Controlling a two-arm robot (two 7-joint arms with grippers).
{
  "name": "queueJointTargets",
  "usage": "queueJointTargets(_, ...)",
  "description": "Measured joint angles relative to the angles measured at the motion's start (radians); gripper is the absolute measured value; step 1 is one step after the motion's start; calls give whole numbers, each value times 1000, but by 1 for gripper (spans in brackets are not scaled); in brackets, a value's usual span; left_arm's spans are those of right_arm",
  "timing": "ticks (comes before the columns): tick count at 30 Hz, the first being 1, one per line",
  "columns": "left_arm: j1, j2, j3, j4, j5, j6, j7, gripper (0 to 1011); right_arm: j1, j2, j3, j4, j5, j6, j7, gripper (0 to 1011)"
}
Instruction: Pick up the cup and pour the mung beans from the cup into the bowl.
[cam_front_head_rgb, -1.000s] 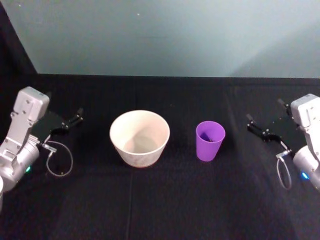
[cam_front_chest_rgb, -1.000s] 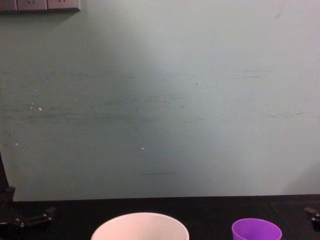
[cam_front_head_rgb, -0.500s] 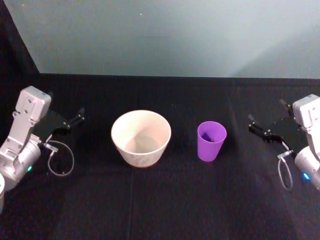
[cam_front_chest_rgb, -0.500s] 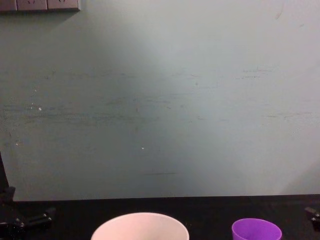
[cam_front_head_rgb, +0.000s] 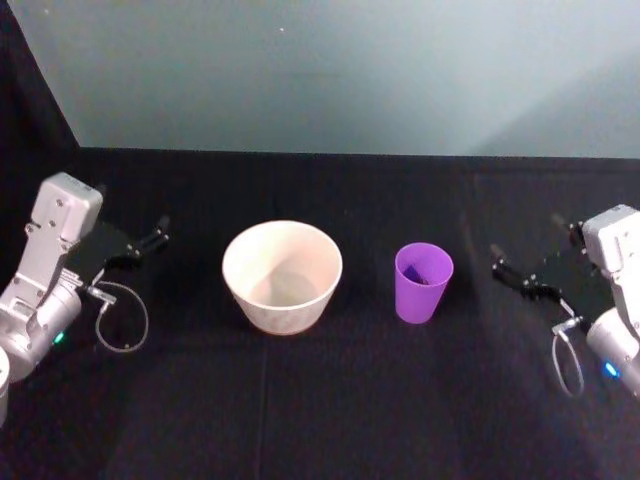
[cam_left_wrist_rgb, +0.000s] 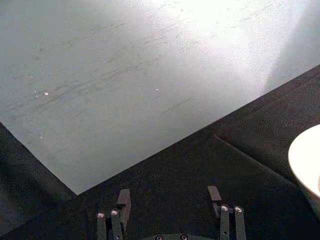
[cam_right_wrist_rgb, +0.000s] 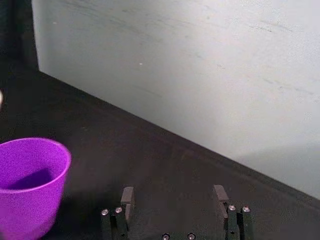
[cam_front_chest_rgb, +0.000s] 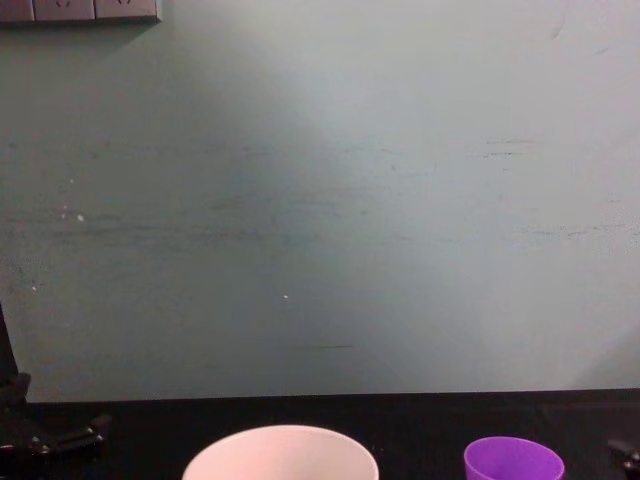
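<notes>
- Cup (cam_front_head_rgb: 423, 283) stands upright on the counter (cam_front_head_rgb: 330, 400), just right of the bowl (cam_front_head_rgb: 270, 315) and apart from it; nothing touches it.
- Its inside lies in shadow, so the beans cannot be made out. The bowl looks empty.
- Right end effector (cam_right_wrist_rgb: 173, 197) hovers near the cup on its right, with its fingers apart and nothing between them. The cup is off to one side of the opening, not in line with it.
- Left end effector (cam_left_wrist_rgb: 169, 196) is parked at the far left, well apart from the bowl, also spread and empty.
- Step in hand, as I judge it, is the reach for the cup, barely begun; grasp, lift and pour are not yet done.
- The next move calls for the right end effector to turn toward the cup and slide in until its fingers straddle the wall.
- It should then close gently, since the smooth tapered plastic could slip or tip if nudged.
- After that, the cup needs lifting level, carrying over the bowl's rim and tilting.
</notes>
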Motion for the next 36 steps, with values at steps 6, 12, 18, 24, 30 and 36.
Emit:
queueJointTargets(6,0,0,0,0,0,0,0,1000,-70,16,23,-57,21,-13,24,1003)
queueJointTargets(12,0,0,0,0,0,0,0,1000,-132,22,33,-109,47,-24,61,1003)
queueJointTargets(18,0,0,0,0,0,0,0,1000,-181,9,36,-143,76,-33,94,1003)
queueJointTargets(24,0,0,0,0,0,0,0,1000,-198,-15,35,-149,97,-63,134,1003)
queueJointTargets(30,0,0,0,0,0,0,0,1000,-170,-66,17,-120,99,-63,170,1003)
queueJointTargets(36,0,0,0,0,0,0,0,1000,-134,-112,11,-78,94,-54,183,1003)
